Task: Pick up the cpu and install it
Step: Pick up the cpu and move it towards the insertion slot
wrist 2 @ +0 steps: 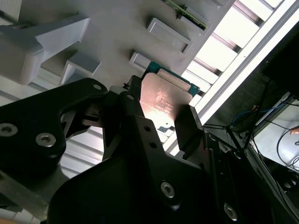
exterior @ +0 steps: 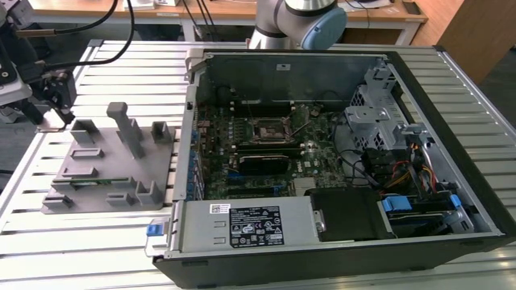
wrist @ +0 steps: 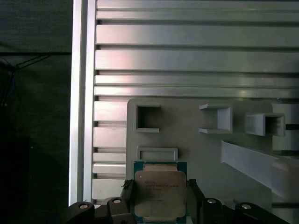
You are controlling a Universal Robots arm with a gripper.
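Holding the cpu (wrist: 160, 193) by two opposite edges, the gripper (wrist 2: 156, 111) is closed on it at the far left of the exterior view, over a corner of the grey fixture (exterior: 101, 169). The chip has cleared the fixture. A good pick-up, I judge, needs the fingers (wrist: 194, 193) centred on the edges, the chip level, and a squeeze too light to skew it. The dark socket (exterior: 269, 130) lies mid-frame inside the open computer case (exterior: 475, 157), well apart from the chip
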